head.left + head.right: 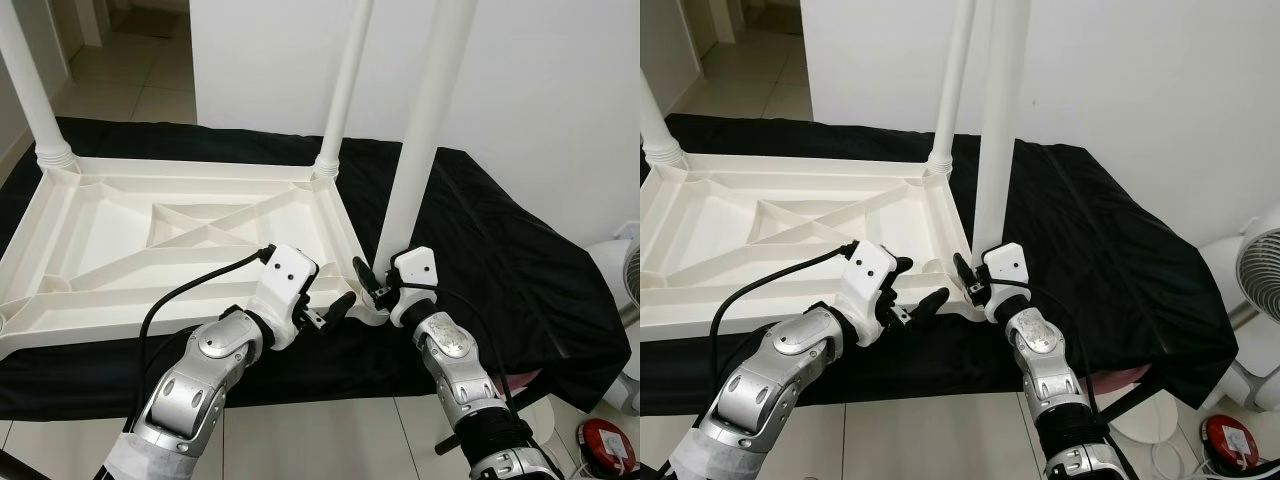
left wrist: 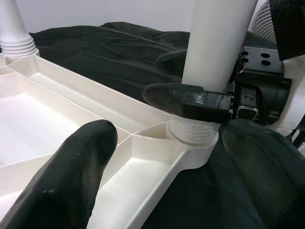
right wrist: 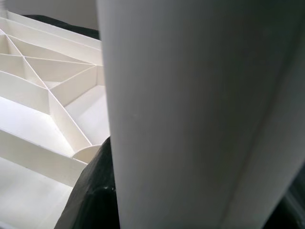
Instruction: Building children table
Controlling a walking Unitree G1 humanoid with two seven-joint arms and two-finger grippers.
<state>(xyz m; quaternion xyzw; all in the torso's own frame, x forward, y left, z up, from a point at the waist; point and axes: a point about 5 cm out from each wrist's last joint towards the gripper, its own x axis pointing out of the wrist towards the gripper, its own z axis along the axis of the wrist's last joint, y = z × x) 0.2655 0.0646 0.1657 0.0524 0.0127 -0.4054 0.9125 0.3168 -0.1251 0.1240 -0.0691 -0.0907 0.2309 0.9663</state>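
tabletop: white plastic children's tabletop (image 1: 170,240) is laid upside down on the black cloth, ribbed underside up, diagonal braces seen inside the frame.
black cloth: black cloth (image 1: 500,250) is spread under the tabletop and hangs over the near edge above the tiled floor (image 1: 330,440).
fitted legs: far-left leg (image 1: 25,80) and far-right leg (image 1: 345,90) are stood upright in the tabletop's far corner sockets.
near-right leg: white leg (image 1: 425,120) is held upright at the tabletop's near-right corner; its ribbed foot is seated in the corner socket (image 2: 193,138).
right gripper: right gripper (image 1: 375,285) is placed at the base of the near-right leg, just above the socket; jaws are closed around the leg, one black finger (image 2: 188,100) seen wrapped across its front.
left gripper: left gripper (image 1: 325,310) is held at the tabletop's near rim, just beside the near-right corner; jaws are spread wide, nothing gripped, fingertips (image 2: 66,176) seen either side of the rim.
cable: black cable (image 1: 190,290) is looped from the left gripper's wrist over the tabletop's near edge.
fan: white fan (image 1: 1260,290) is stood on the floor, well apart from the tabletop, to its right.
red object: small red object (image 1: 605,445) is seen on the floor below the fan.
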